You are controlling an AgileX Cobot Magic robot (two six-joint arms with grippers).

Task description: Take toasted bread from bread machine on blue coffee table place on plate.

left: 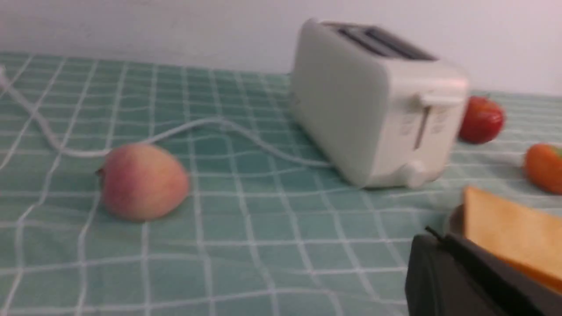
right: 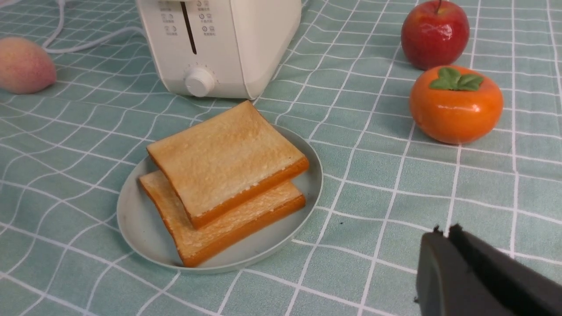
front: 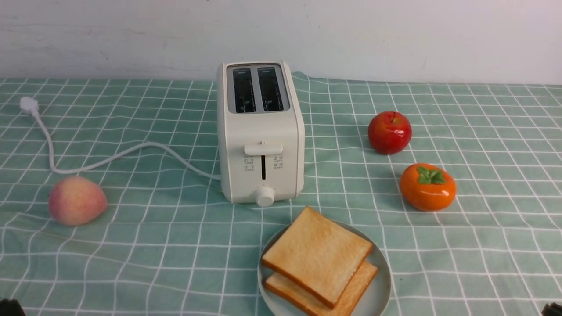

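Observation:
Two slices of toasted bread (front: 317, 256) lie stacked and slightly fanned on the pale blue-green plate (front: 381, 287), just in front of the bread machine (front: 261, 140). Both toaster slots look dark and empty, and the lever sits high. In the right wrist view the upper slice (right: 224, 156) rests on the lower slice (right: 237, 226) on the plate (right: 140, 228). My right gripper (right: 444, 231) is shut and empty, well above the cloth beside the plate. My left gripper (left: 441, 239) is shut and empty, close to the toast (left: 513, 232) on the plate's other side.
On the blue coffee table (front: 131, 263) a peach (front: 77, 200) lies at the left by the toaster's white cord (front: 114, 157). A red apple (front: 389, 132) and an orange persimmon (front: 427, 187) stand to the right of the toaster. A white wall runs behind.

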